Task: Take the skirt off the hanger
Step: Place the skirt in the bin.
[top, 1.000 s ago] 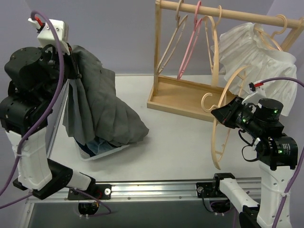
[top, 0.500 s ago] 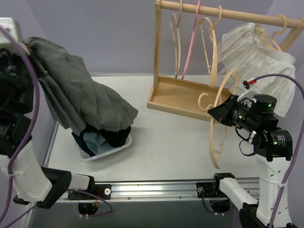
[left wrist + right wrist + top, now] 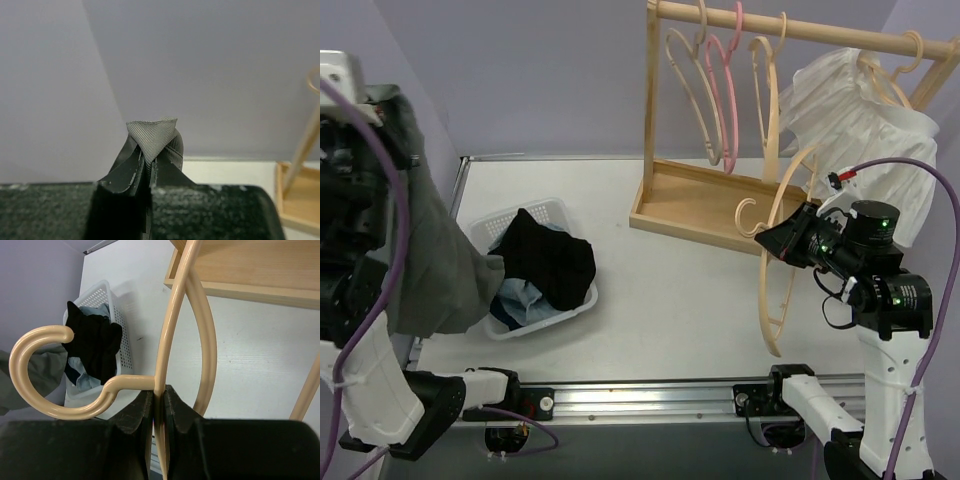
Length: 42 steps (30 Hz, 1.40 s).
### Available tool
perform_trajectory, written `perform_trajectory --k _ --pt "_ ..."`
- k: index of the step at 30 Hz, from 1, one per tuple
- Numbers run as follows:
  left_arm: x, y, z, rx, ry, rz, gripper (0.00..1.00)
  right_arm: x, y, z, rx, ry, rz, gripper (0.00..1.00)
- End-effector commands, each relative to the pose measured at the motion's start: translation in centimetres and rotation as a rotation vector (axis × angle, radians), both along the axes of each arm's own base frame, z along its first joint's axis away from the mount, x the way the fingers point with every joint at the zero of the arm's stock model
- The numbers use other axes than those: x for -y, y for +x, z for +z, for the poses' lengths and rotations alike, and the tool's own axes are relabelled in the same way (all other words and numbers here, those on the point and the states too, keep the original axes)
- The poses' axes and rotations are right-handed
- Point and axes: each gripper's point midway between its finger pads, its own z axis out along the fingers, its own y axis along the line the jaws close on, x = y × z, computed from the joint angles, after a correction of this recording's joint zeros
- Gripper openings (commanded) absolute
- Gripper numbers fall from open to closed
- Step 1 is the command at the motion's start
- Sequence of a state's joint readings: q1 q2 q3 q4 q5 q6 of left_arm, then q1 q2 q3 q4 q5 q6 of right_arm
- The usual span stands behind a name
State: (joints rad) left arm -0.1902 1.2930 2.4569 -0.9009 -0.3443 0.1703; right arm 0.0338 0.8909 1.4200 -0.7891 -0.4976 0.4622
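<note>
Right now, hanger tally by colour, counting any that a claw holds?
Wood hangers: 4 (rail hanger, second rail hanger, blouse hanger, held hanger in the right claw)
Pink hanger: 1
Total: 5

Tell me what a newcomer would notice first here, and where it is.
The grey skirt hangs in a long drape at the far left, pinched in the shut left pincer, with no hanger visible in it. On the right, the right pincer is clamped on a bare pale wooden hanger held above the table. Between them sits a white basket of dark and blue clothes.
</note>
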Motion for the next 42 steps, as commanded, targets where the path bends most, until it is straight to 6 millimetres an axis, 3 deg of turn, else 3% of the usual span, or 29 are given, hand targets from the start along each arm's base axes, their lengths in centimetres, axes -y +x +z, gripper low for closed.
perform_trajectory --k 1,2,5,11,14,15,17,18,20,21,24,25,27,28,32,34,35,36,40,42 --pt "6.2 4.8 -3.5 -0.114 -0.016 -0.295 0.02 -0.1 0.0 1.1 0.068 -0.004 0.014 0.0" --pt "8.5 5.3 -4.2 -0.135 -0.011 -0.417 0.02 -0.1 0.0 1.0 0.068 -0.004 0.014 0.0" --pt "12.5 6.5 -5.9 -0.195 -0.043 -0.626 0.02 -0.1 -0.3 0.7 0.062 -0.011 0.019 0.0" --pt "14.9 6.6 -7.3 -0.223 -0.14 -0.759 0.02 0.2 -0.7 0.9 0.07 -0.033 0.006 0.0" --pt "14.3 6.4 -8.0 -0.227 -0.16 -0.73 0.02 0.1 -0.6 1.0 0.069 -0.026 0.01 0.0" --pt "14.0 7.0 -9.7 -0.27 -0.181 -0.723 0.02 0.1 -0.7 1.0 0.072 -0.024 0.011 0.0" --pt "13.5 6.8 -10.5 -0.274 -0.205 -0.718 0.02 0.0 -0.7 1.1 0.074 -0.021 0.013 0.0" --pt "12.9 7.6 -12.9 -0.33 -0.246 -0.69 0.02 0.0 -0.7 1.1 0.074 -0.019 0.016 0.0" --pt "11.9 7.6 -14.5 -0.352 -0.293 -0.646 0.02 -0.1 -0.7 1.3 0.08 -0.015 0.016 0.0" --pt "11.5 8.2 -17.5 -0.42 -0.359 -0.615 0.02 -0.1 -0.8 1.3 0.079 -0.013 0.016 0.0" --pt "9.7 8.1 -21.1 -0.477 -0.452 -0.519 0.02 -0.2 -0.8 1.7 0.088 -0.01 0.023 0.0" --pt "9.3 8.3 -24.4 -0.554 -0.488 -0.474 0.02 -0.3 -0.7 1.7 0.086 -0.008 0.027 0.0" --pt "8.6 8.0 -27.2 -0.608 -0.542 -0.408 0.02 -0.5 -0.7 2.3 0.1 -0.002 0.034 0.0" --pt "8.3 7.7 -30.3 -0.684 -0.575 -0.362 0.02 -0.6 -0.6 2.4 0.099 0.001 0.039 0.0" --pt "7.3 5.8 -36.2 -0.775 -0.675 -0.24 0.02 -0.8 -0.4 3.3 0.122 -0.004 0.048 0.0" --pt "7.2 4.3 -37.1 -0.77 -0.736 -0.203 0.02 -0.8 -0.3 3.8 0.133 -0.008 0.048 0.0" --pt "6.8 3.7 -38.8 -0.793 -0.757 -0.168 0.02 -0.9 -0.3 4.0 0.138 -0.011 0.054 0.0" --pt "5.5 3.4 -39.2 -0.775 -0.769 -0.108 0.02 -0.9 -0.2 4.1 0.14 -0.012 0.054 0.0" --pt "2.8 1.3 -40.2 -0.792 -0.694 0.032 0.02 -1.0 -0.4 4.2 0.141 -0.016 0.061 0.0" --pt "2.5 1.1 -41.3 -0.853 -0.67 0.056 0.02 -1.0 -0.4 4.1 0.141 -0.019 0.059 0.0"
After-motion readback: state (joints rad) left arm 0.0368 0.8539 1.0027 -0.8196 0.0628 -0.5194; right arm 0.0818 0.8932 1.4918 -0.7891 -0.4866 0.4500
